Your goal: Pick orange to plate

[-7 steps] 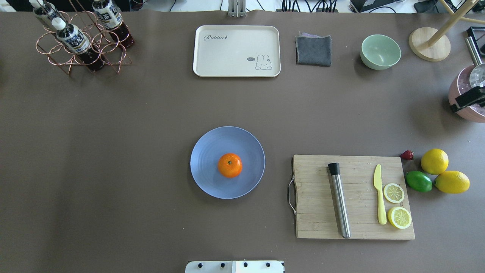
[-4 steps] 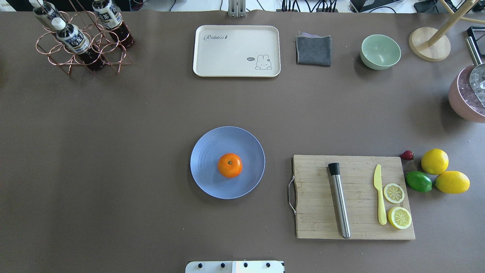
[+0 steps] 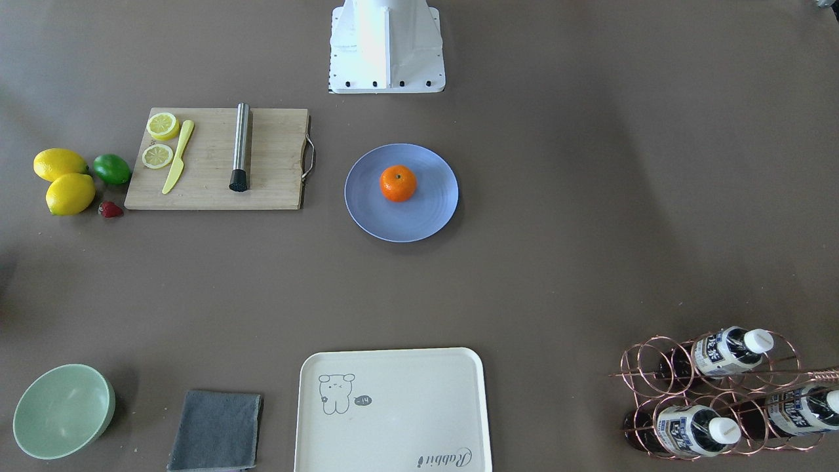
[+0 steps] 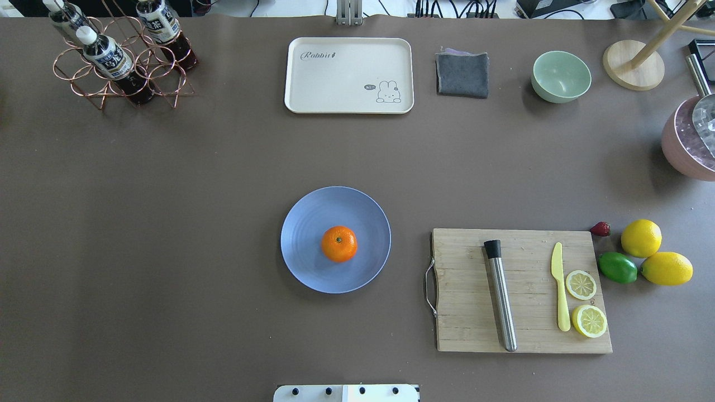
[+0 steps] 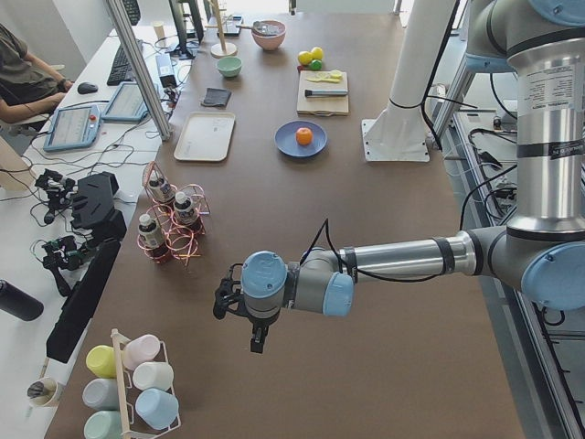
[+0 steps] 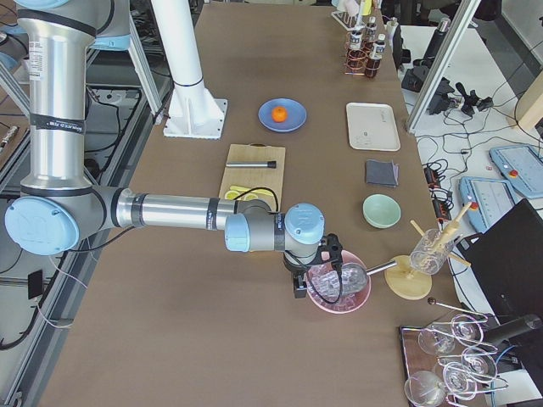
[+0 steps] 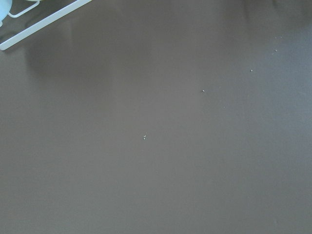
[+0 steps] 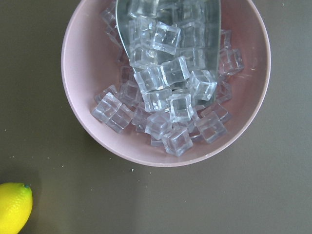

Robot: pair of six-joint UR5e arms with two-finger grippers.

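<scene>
The orange [image 4: 339,244] rests near the middle of the periwinkle-blue plate [image 4: 306,220] at the table's centre, stem dot up; the front-facing view shows the same orange [image 3: 398,183] on the plate [image 3: 419,219]. No gripper touches either. My left gripper [image 5: 257,340] hangs over bare table far from the plate, at the table's left end. My right gripper [image 6: 299,285] hovers at the pink ice bowl [image 6: 339,288] at the right end. Both show only in the side views, and both are open.
A wooden cutting board [image 4: 463,312] right of the plate carries a steel muddler [image 4: 500,301], a yellow knife [image 4: 559,290] and lemon slices. Two lemons [image 4: 640,238], a lime [image 4: 617,267] and a strawberry lie beyond it. Cream tray [image 4: 335,84], grey cloth [image 4: 462,73], green bowl [image 4: 560,76] and bottle rack [image 4: 120,61] line the far edge.
A black part of my right gripper that showed at the overhead view's right edge over the pink bowl has left that view. Orange and plate have not moved.
</scene>
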